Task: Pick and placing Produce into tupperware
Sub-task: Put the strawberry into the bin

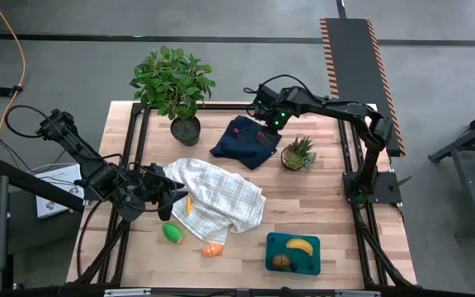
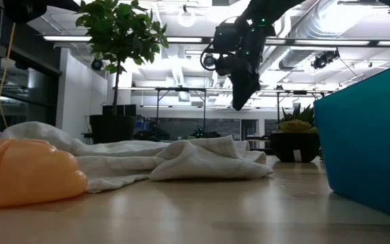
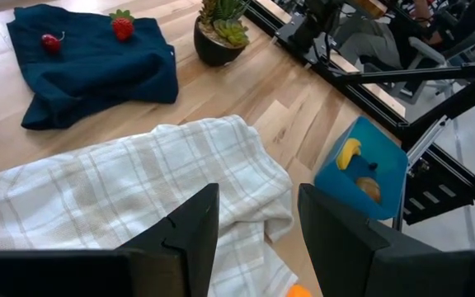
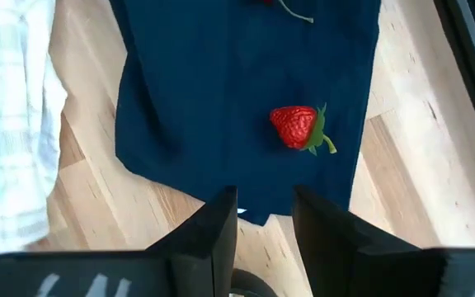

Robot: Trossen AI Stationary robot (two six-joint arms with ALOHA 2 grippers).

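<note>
**Right arm poised over strawberry; container part-filled**

High view: The shallow teal-blue rectangular plastic tupperware [image 1: 293, 252] sat near the table's front edge, right of centre, holding a yellow toy banana [image 1: 300, 245] and a brown round piece [image 1: 280, 261]. A green toy piece [image 1: 172, 233] and an orange toy piece [image 1: 212, 250] lay on the bare wood just off the rumpled white checked cloth [image 1: 217, 198]; another small orange piece [image 1: 189, 205] rested on that cloth. The right gripper [image 1: 264, 124] hung over the dark navy cloth [image 1: 244, 140], presumably lined up there to take the red berries. The left gripper [image 1: 173, 196] hung raised at the checked cloth's near edge — apparently waiting.

Low view: The right gripper [image 2: 241, 102] hung clear above the table, nothing between its fingers. The orange piece [image 2: 26, 179] filled the near left; the tupperware wall [image 2: 367, 135] the right.

Left wrist view: The left fingers [image 3: 192, 227] stood parted and empty over the checked cloth [image 3: 122, 186]. Two red berries — a cherry [image 3: 51, 41] and a strawberry [image 3: 123, 25] — lay on the navy cloth [image 3: 97, 70].

Right wrist view: The right fingers [image 4: 221, 223] stood narrowly apart, empty, the red toy strawberry [image 4: 297, 128] just ahead, not touched.
</note>
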